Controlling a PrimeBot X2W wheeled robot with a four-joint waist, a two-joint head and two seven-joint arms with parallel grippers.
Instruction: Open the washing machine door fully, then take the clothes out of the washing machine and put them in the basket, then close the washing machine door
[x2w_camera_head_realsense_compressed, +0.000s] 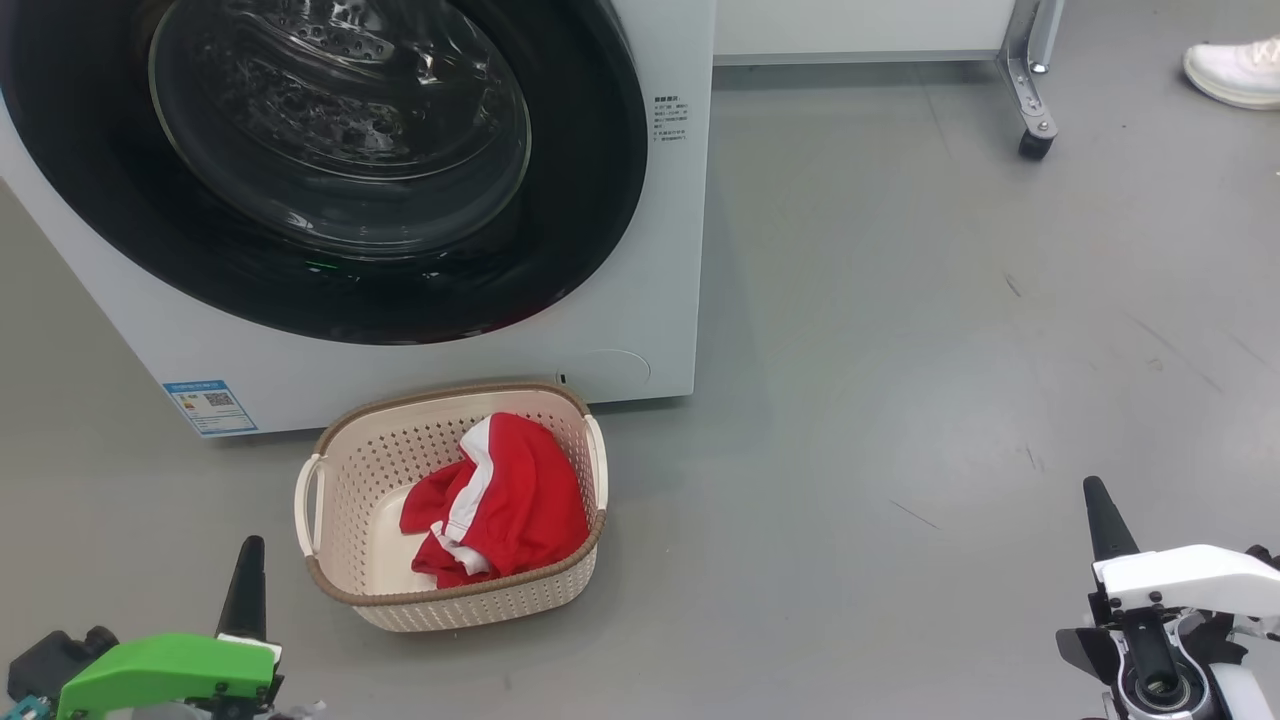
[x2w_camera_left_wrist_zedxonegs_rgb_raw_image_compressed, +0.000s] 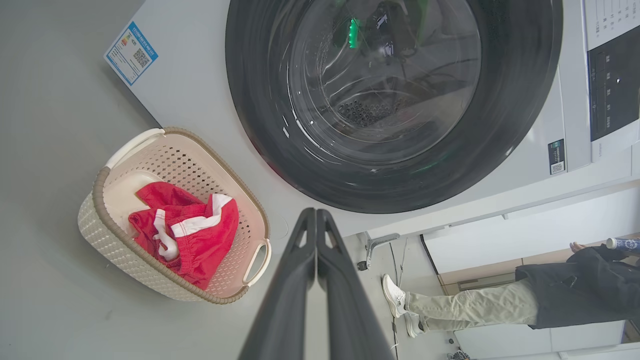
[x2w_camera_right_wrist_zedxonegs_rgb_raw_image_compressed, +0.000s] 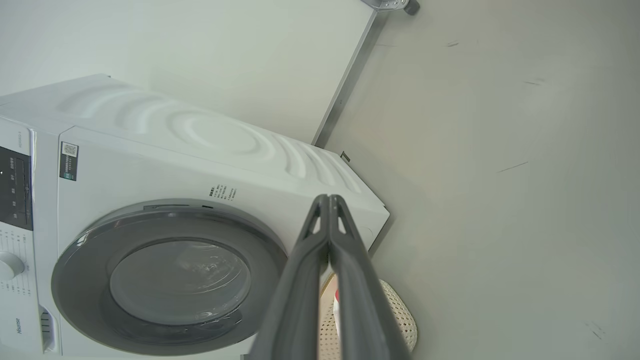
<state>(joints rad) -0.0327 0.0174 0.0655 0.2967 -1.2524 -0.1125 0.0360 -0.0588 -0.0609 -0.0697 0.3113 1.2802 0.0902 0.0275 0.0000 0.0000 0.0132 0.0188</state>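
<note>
Left end effector (x2w_camera_head_realsense_compressed: 248, 560): fingers pressed together, holding nothing, low beside the basket.
Basket (x2w_camera_head_realsense_compressed: 322, 440): on the floor (x2w_camera_head_realsense_compressed: 900, 350), just before the washing machine (x2w_camera_head_realsense_compressed: 650, 300).
Clothes (x2w_camera_head_realsense_compressed: 510, 500): red, lying inside the basket.
Washing machine door (x2w_camera_head_realsense_compressed: 600, 180): shut flush.
Right end effector (x2w_camera_head_realsense_compressed: 1103, 510): fingers together, empty, well apart from the basket.

I have bare floor (x2w_camera_head_realsense_compressed: 900, 400) to pass right of the basket (x2w_camera_head_realsense_compressed: 470, 608). The closed washing machine door (x2w_camera_head_realsense_compressed: 590, 200) bars the way inside.

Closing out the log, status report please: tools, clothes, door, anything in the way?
Shut and empty: left tool, right tool. Red clothes in basket. Closed: washing machine door. A person's shoe far right, away from basket.
</note>
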